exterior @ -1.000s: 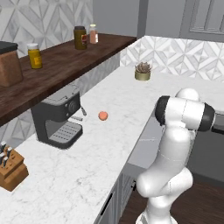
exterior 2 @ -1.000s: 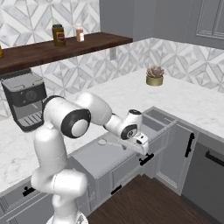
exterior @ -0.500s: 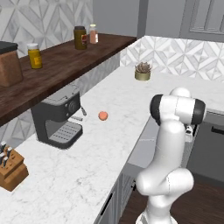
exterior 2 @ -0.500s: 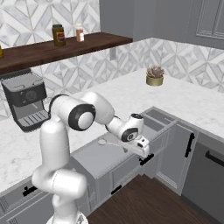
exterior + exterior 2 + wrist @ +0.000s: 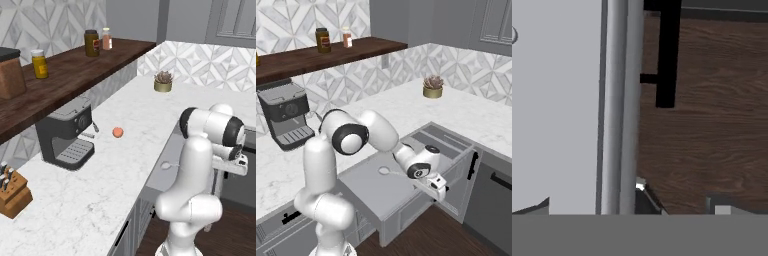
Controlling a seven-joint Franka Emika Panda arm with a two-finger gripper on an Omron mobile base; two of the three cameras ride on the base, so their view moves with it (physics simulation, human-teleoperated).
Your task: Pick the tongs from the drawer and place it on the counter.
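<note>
Right base view: my claw (image 5: pixel 437 186) hangs spread and empty astride the near front edge of the drawer (image 5: pixel 376 187). Tongs (image 5: pixel 390 171) lie inside, toward the far side. Judged light, stiff, slippery; grip the thin handle.

place: kitchen | marble counter (image 5: pixel 125 155) | coffee machine (image 5: pixel 65 134) | tiled backsplash (image 5: pixel 466 75)

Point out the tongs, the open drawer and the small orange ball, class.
tongs (image 5: pixel 385 171): right base view, on the rounded head.
drawer (image 5: pixel 368 184): right base view, on the bare grey floor inside.
orange ball (image 5: pixel 117 132): left base view, on its middle, resting on the counter (image 5: pixel 90 200).
</note>
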